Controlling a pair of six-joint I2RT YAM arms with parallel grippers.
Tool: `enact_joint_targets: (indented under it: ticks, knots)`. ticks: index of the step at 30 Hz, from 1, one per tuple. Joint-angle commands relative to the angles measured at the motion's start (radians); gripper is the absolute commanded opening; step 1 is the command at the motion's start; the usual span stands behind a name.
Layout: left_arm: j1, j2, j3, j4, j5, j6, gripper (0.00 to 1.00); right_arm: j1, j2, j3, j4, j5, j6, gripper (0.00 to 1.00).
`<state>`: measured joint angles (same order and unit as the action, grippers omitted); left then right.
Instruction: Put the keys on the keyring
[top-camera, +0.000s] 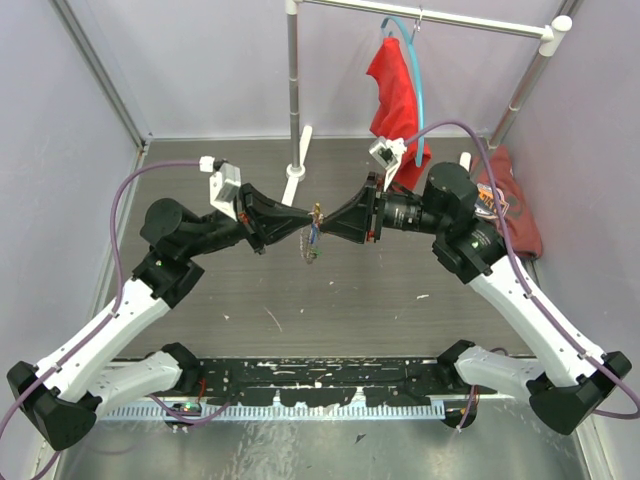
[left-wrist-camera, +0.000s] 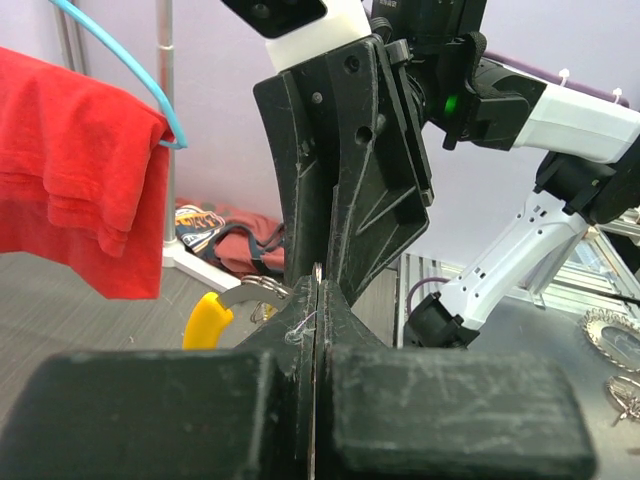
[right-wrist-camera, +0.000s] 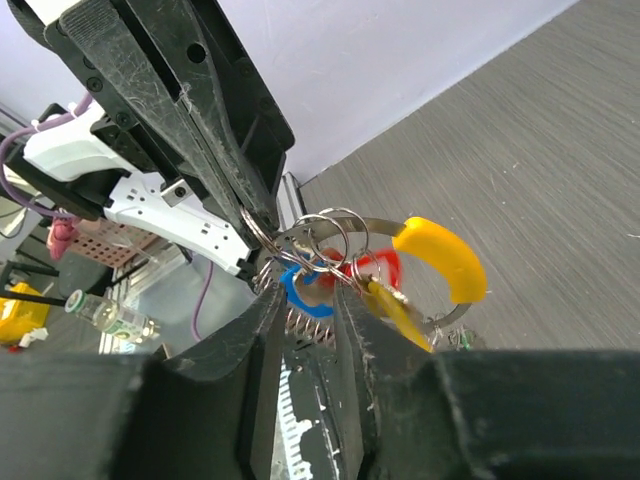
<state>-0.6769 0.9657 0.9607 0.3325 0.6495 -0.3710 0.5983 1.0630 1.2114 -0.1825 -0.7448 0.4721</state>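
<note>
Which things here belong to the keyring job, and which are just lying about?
Job: thin grey metal keyring with yellow curved section; small metal keys with blue, red, yellow heads.
Lying about: hanging red cloth; dark red fabric heap; silver metal clothes rail.

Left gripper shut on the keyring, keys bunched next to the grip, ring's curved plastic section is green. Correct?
Not quite. The left gripper is shut on the keyring and the keys are bunched next to the grip, but the curved plastic section is yellow, not green. The right wrist view shows it clearly.
</note>
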Motion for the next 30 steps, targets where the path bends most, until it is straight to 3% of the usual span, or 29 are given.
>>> enact_joint_targets:
  ticks: [1, 13, 20, 26, 30]
  knots:
    - [0.000, -0.009, 0.043, 0.036, 0.000, 0.006, 0.00, 0.004, -0.009, 0.078, -0.017, 0.032, -0.070, 0.33]
    - [-0.001, 0.004, 0.053, 0.075, 0.032, -0.039, 0.00, 0.005, -0.094, 0.020, 0.115, -0.015, -0.251, 0.38]
    - [-0.002, 0.041, 0.062, 0.198, 0.112, -0.129, 0.00, 0.004, -0.119, -0.008, 0.188, -0.080, -0.317, 0.33]
    - [-0.011, 0.068, 0.074, 0.223, 0.153, -0.152, 0.00, 0.004, -0.098, -0.001, 0.199, -0.113, -0.318, 0.33]
    - [-0.018, 0.076, 0.078, 0.232, 0.162, -0.158, 0.00, 0.003, -0.091, -0.001, 0.200, -0.122, -0.314, 0.28]
